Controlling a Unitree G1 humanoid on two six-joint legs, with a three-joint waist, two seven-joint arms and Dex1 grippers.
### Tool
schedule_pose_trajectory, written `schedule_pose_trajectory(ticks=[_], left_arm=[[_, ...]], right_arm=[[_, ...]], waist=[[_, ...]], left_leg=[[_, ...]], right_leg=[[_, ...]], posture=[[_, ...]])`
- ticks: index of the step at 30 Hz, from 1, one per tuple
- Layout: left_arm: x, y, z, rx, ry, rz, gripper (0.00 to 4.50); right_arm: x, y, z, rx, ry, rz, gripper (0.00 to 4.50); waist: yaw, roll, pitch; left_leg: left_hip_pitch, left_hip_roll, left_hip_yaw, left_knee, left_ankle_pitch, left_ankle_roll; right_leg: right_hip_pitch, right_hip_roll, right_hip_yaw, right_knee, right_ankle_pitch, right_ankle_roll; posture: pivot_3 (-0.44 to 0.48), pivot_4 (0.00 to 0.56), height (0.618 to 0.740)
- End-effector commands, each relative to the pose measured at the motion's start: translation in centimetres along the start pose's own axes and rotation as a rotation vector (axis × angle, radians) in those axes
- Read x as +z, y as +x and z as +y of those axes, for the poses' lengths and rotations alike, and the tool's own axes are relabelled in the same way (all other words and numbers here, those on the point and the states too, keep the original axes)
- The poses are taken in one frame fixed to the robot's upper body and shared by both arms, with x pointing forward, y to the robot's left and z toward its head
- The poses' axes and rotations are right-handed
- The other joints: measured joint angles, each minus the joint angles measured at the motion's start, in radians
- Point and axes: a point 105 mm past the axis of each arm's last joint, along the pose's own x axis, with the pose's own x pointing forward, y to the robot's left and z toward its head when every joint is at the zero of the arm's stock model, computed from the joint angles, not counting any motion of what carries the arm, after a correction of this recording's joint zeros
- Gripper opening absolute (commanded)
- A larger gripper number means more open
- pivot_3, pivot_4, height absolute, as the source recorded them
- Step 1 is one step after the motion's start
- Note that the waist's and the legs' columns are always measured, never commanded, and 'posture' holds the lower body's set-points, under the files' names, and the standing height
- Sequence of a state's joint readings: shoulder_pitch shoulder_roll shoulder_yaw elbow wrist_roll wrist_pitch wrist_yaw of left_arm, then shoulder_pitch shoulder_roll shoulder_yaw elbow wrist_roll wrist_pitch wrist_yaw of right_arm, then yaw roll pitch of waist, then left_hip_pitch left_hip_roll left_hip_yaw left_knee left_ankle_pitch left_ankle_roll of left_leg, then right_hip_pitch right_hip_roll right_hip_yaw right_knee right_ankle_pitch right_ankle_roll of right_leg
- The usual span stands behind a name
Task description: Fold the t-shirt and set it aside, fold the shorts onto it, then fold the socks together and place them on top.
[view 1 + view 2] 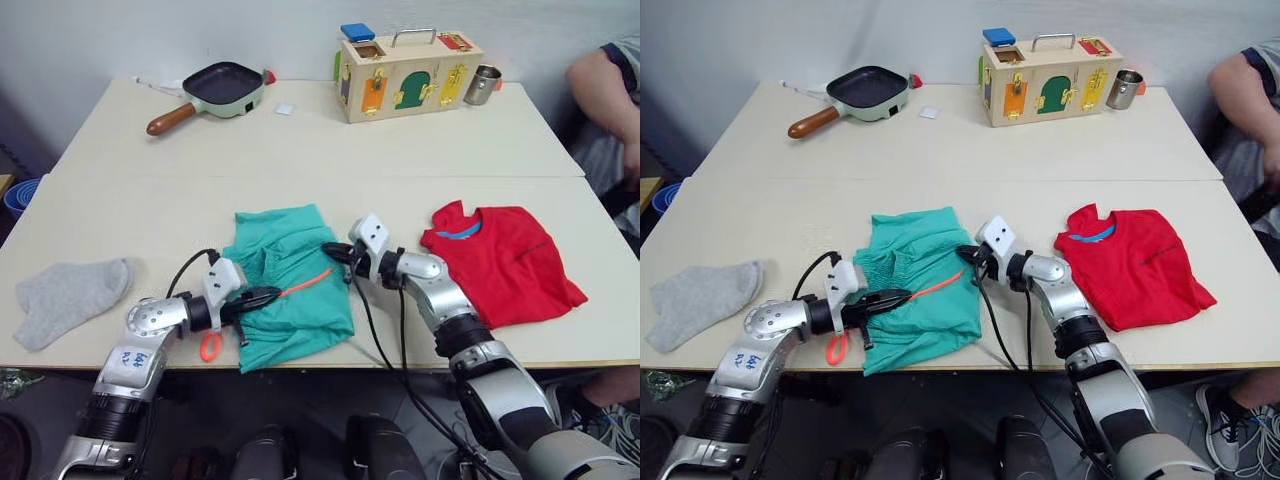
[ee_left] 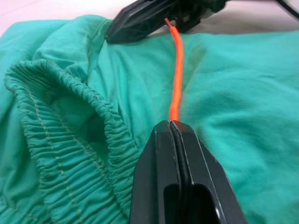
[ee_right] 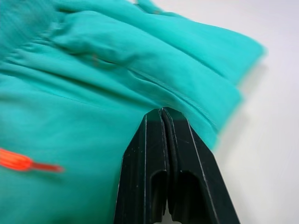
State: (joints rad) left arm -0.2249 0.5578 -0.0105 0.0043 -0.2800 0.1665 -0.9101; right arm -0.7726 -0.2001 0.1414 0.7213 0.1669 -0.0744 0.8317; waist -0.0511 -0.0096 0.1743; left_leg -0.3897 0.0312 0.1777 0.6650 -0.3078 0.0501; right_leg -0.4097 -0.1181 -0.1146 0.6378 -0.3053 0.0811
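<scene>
A: Head views, items logged?
B: The shorts point(image 1: 287, 283) are recorded at the near edge of the table point(image 1: 300, 150), between one of the socks point(image 1: 70, 297) on the left and the t-shirt point(image 1: 503, 262), roughly folded, on the right. The left gripper point(image 1: 262, 297) is laid on the near left part, the right gripper point(image 1: 338, 254) at the right edge.

A: Left wrist view?
B: Fingers are seen pressed together, the orange drawstring point(image 2: 176, 70) running out from between the tips; the gathered waistband point(image 2: 70, 154) lies beside them.

A: Right wrist view?
B: Fingers are pressed together at a fold of teal cloth; whether cloth is pinched cannot be told.

A: Handling?
B: Judged light, limp, slack. The cord would likely slip; hold is better taken at the waistband or hem.
</scene>
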Motion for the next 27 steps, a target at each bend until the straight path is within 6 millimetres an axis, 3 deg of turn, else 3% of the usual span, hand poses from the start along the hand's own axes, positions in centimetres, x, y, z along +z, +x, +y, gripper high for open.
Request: schedule_pose_trajectory(ticks=[1,6,9,12,16,19,24,27], left_arm=[[2.8,-0.1,0.6,0.004,0.047,-0.102,0.00],[4.8,0.1,2.4,0.056,0.053,-0.149,0.00],[3.9,0.2,3.5,0.103,0.059,-0.081,0.00],[2.1,0.1,4.8,0.194,0.021,-0.015,0.00],[-0.4,-0.3,5.1,0.244,-0.042,0.039,0.00],[-1.2,-0.5,4.9,0.249,-0.056,0.042,0.00],[1.4,-0.4,3.8,0.187,0.018,-0.107,0.00],[1.9,-1.4,3.3,0.130,0.038,-0.140,0.00]], right_arm=[[4.8,0.8,1.6,0.130,-0.024,-0.206,0.05],[4.7,2.5,3.1,0.171,-0.037,-0.158,0.05],[2.9,3.8,3.3,0.133,-0.075,-0.058,0.05],[1.6,4.4,2.0,0.013,-0.054,-0.013,0.05],[0.9,3.6,-0.5,-0.133,-0.037,-0.005,0.05],[1.0,2.7,-1.1,-0.120,0.023,-0.034,0.05],[3.9,0.5,-0.6,0.081,0.268,-0.193,0.05],[4.5,-1.4,-0.7,0.173,0.368,-0.083,0.63]], waist=[[-0.002,0.000,0.000],[-0.003,0.000,0.000],[-0.004,0.000,0.000],[-0.005,0.000,0.000],[-0.005,0.000,0.000],[-0.004,0.000,0.000],[-0.005,0.000,0.000],[-0.004,0.001,0.001]], left_leg=[[0.000,0.000,0.000,0.000,0.000,0.000],[-0.001,0.000,0.000,0.000,0.000,0.000],[-0.001,0.000,0.000,0.000,0.000,0.000],[-0.001,0.000,0.000,0.000,0.000,0.000],[-0.001,0.000,0.000,0.000,0.000,0.000],[-0.001,0.000,0.000,0.000,0.000,0.000],[-0.001,0.000,-0.001,0.000,0.000,0.000],[-0.002,0.000,-0.001,0.000,0.000,0.000]], right_leg=[[0.000,0.000,0.000,0.000,0.000,0.000],[0.000,0.000,0.000,0.000,0.000,0.000],[0.000,0.000,0.000,0.000,0.000,0.000],[-0.001,0.001,-0.001,0.000,0.000,0.000],[-0.001,0.001,0.000,0.000,0.000,0.000],[0.000,0.001,0.000,0.000,0.000,0.000],[0.000,0.001,0.000,0.000,0.000,0.000],[-0.001,0.000,0.000,0.000,0.000,0.000]], posture=[[0.000,0.150,0.740],[0.000,0.150,0.740],[0.000,0.150,0.740],[0.000,0.150,0.740],[0.000,0.150,0.740],[0.000,0.150,0.740],[0.000,0.150,0.740],[0.000,0.150,0.740]])
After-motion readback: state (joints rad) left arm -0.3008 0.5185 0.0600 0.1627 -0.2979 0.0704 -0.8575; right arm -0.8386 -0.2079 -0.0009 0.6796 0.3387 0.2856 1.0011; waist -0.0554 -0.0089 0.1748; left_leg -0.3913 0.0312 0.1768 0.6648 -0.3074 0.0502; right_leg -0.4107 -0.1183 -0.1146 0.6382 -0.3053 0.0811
